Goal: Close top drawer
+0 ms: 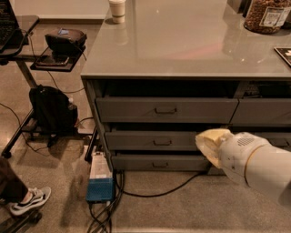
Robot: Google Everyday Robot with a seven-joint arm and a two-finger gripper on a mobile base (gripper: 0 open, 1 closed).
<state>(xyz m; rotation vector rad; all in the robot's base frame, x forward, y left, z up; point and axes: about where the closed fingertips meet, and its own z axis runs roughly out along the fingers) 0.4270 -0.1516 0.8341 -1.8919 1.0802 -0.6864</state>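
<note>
A glossy grey bench (182, 50) carries a pale paper cup (117, 10) at its far left edge and a clear jar of brown pieces with a white label (266, 16) at the far right. A dark flat object (284, 53) is cut off by the right edge. Left of the bench, a black pouch (66, 40) sits on a small dark side shelf (52, 63), with a black backpack (52, 109) on the floor below. A blue-and-white box (100, 179) lies by the bench's left corner, and a black cable (154, 193) curves from it toward the end effector (210, 142) at lower right. A white sneaker (29, 200) shows at the bottom left.
</note>
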